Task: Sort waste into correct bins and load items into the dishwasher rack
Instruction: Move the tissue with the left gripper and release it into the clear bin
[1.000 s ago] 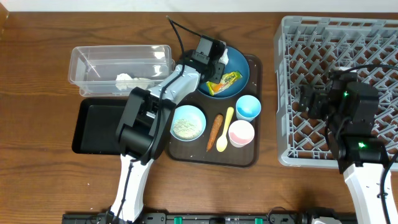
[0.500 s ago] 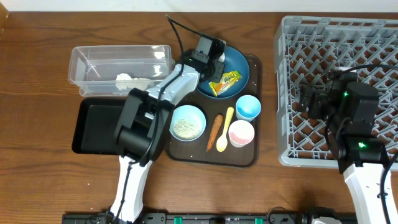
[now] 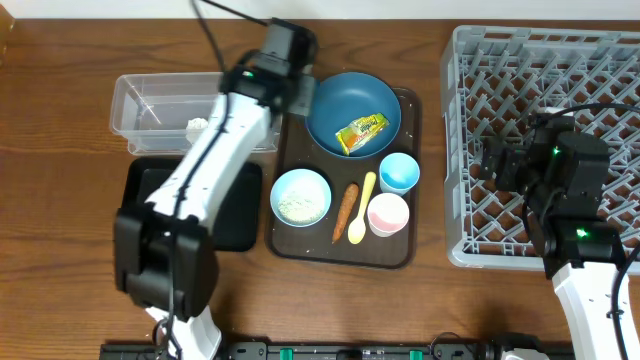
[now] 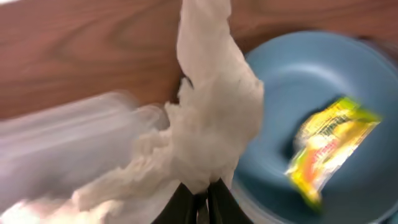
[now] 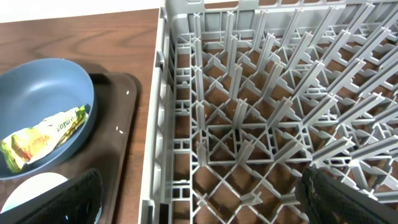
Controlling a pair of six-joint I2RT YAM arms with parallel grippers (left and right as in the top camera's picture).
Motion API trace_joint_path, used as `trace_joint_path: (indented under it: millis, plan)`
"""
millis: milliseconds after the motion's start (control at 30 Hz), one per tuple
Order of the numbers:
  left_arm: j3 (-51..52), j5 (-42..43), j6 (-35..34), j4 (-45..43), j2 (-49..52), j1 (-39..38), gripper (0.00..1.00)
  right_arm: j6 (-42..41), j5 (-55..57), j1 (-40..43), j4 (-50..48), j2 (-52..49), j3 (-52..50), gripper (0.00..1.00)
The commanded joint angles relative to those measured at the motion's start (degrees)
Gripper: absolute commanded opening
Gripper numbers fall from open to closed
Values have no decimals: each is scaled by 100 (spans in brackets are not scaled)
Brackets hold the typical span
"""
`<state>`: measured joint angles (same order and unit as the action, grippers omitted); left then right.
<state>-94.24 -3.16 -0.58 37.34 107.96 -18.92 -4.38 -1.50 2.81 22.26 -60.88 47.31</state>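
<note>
Crumpled white tissue [image 4: 211, 112], soft and creased, hangs pinched in my left tool [image 4: 200, 200], jaws closed on one end, between the clear tub [image 3: 150, 100] and the blue plate [image 3: 335, 105], upper centre of the overhead frame. Another white wad [image 3: 197, 125] lies in the tub. My right tool [image 5: 199, 196] gapes empty over the bare grey lattice rack [image 3: 470, 150]. Unsorted: glossy wrapper [image 3: 361, 131] on the plate, carrot stick [image 3: 345, 211], rice [image 3: 298, 203] in the white bowl [image 3: 318, 180]; blue cup [image 3: 399, 171], pink cup [image 3: 388, 213] and spoon [image 3: 362, 205] unloaded.

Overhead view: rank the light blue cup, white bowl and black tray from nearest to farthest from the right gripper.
1. light blue cup, right side of the brown serving tray, closest to the right gripper.
2. white bowl, left side of that tray.
3. black tray, far left.
</note>
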Motion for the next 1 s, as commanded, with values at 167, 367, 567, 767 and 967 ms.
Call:
trace_joint_path:
  millis: [167, 367, 567, 767, 967]
  plan:
    - [136, -354, -114, 592, -22, 774, 10, -28, -7, -96, -4, 22, 129, 99]
    - [170, -354, -404, 658, -22, 1019, 43, -28, -7, -96, 4, 22, 129, 99]
    - [164, -348, -402, 649, -46, 988, 54, -28, -4, -96, 7, 22, 129, 99]
    - [164, 229, -131, 306, -289, 767, 54, -28, -4, -96, 4, 22, 129, 99]
    - [166, 1178, 411, -103, -227, 236, 54, -28, -7, -96, 4, 22, 129, 99]
